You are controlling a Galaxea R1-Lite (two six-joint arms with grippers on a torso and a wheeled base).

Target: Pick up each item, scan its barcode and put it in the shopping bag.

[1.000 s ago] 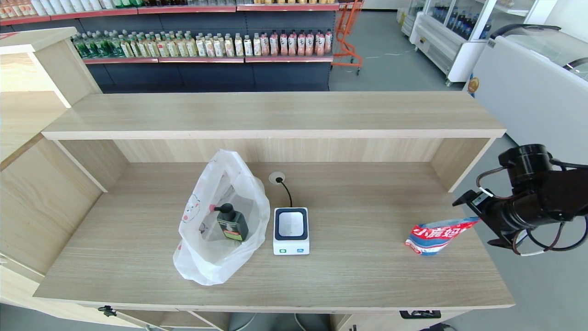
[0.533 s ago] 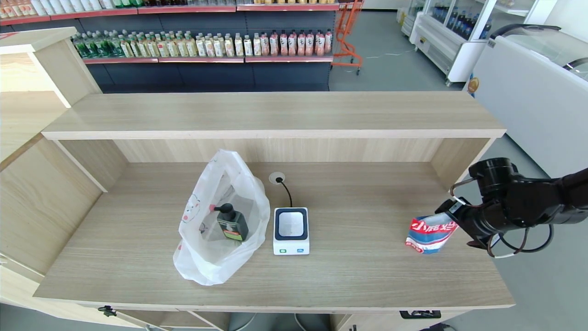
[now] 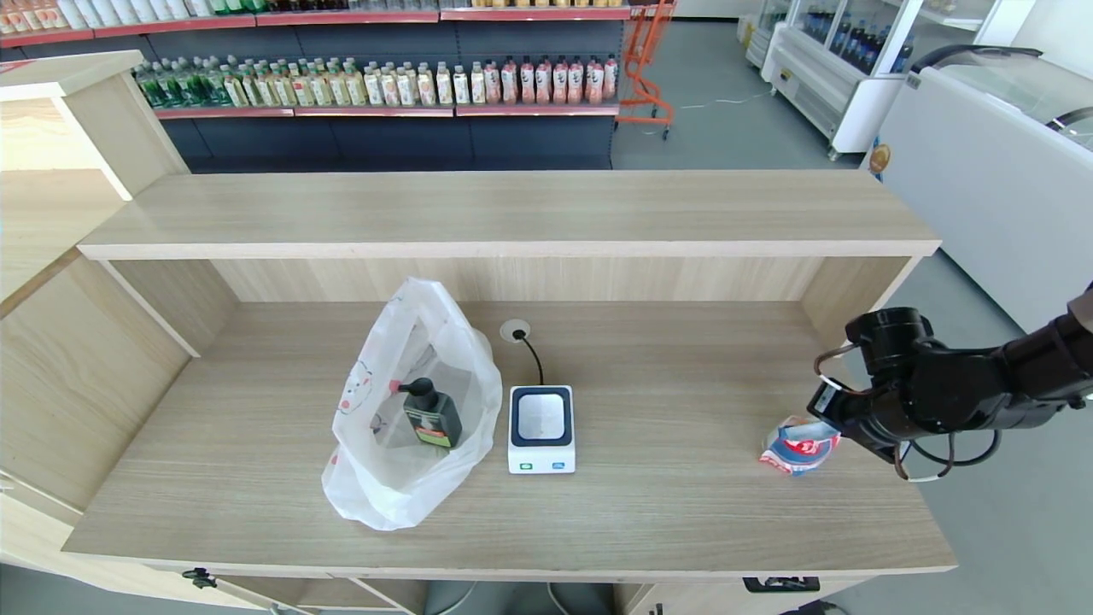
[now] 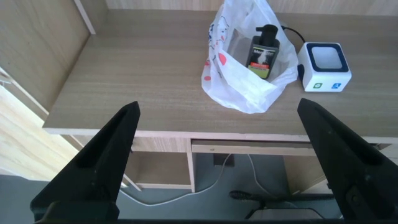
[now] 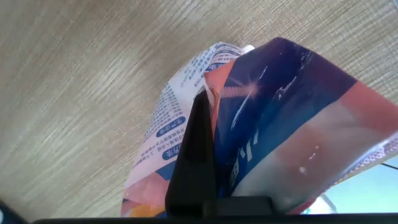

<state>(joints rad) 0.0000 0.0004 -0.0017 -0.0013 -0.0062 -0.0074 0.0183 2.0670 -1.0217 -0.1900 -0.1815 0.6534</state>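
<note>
A red, blue and white pouch (image 3: 794, 446) sits at the right end of the wooden counter (image 3: 666, 504). My right gripper (image 3: 825, 434) is down on its right side and is shut on the pouch (image 5: 292, 118); one dark finger (image 5: 194, 162) presses against its printed side. The white shopping bag (image 3: 401, 478) stands left of centre with a dark pump bottle (image 3: 431, 416) inside. The white scanner (image 3: 541, 416) sits just right of the bag. My left gripper (image 4: 217, 162) hangs open off the counter's front edge, facing the bag (image 4: 242, 93), the bottle (image 4: 262, 53) and the scanner (image 4: 324, 61).
A raised shelf (image 3: 512, 213) and side walls close in the counter at the back and at both ends. The scanner's cable (image 3: 531, 354) runs to a hole behind it. Bare wood lies between scanner and pouch.
My right arm has moved left and lower over the counter's right end. The pouch stayed in about the same place and has turned more end-on, so less of it shows.
</note>
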